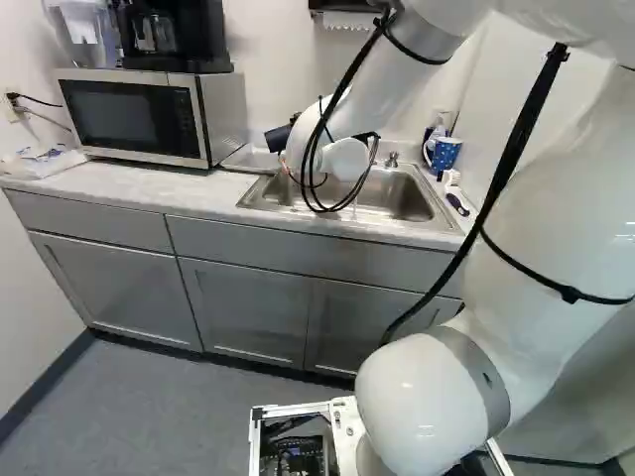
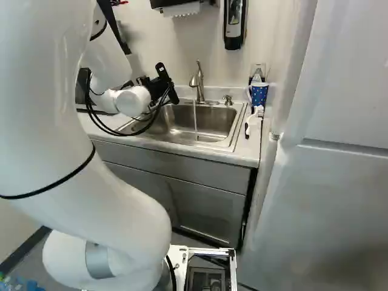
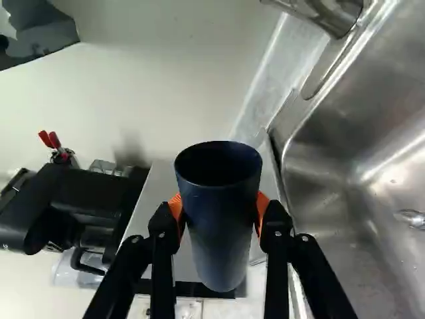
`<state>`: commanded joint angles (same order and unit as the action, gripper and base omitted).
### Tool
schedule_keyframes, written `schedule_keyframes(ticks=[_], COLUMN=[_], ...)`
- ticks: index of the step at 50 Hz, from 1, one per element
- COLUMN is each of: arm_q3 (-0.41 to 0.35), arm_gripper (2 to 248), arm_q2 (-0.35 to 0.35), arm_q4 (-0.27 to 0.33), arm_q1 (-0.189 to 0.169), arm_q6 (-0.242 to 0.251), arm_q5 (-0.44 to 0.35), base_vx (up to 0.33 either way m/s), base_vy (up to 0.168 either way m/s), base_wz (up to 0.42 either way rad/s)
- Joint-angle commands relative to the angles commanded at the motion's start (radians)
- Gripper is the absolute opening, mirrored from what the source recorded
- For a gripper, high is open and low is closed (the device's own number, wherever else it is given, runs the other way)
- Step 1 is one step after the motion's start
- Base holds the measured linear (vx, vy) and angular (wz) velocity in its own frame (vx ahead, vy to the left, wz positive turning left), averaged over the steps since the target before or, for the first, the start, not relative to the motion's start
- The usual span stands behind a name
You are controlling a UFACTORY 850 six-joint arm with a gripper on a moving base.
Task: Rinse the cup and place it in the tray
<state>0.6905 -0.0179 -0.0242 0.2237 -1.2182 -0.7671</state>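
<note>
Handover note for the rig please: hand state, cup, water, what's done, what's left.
Hand: shut on the dark blue cup, orange pads on two sides.
Cup: held, clear of the stream, on its microwave side.
Water: running from the faucet into the sink.
Done: cup gripped, water on. Rinsed or not: can't tell.
Left: rinse if needed, then place in tray; I can't pick the tray out.

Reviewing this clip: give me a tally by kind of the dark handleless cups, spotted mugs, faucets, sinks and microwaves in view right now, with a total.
Dark handleless cup: 1
Spotted mug: 1
Faucet: 1
Sink: 1
Microwave: 1
Total: 5
</note>
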Motion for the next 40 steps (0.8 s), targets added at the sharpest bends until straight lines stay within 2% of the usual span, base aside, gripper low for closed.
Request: schedule_keyframes(ticks=[40], arm_q3=[0.0], arm_gripper=[123], arm_q2=[0.0], arm_q4=[0.0], arm_q1=[0.0], arm_q6=[0.421], arm_q5=[0.0], base_vx=[0.0], base_vy=[0.0], base_wz=[0.0])
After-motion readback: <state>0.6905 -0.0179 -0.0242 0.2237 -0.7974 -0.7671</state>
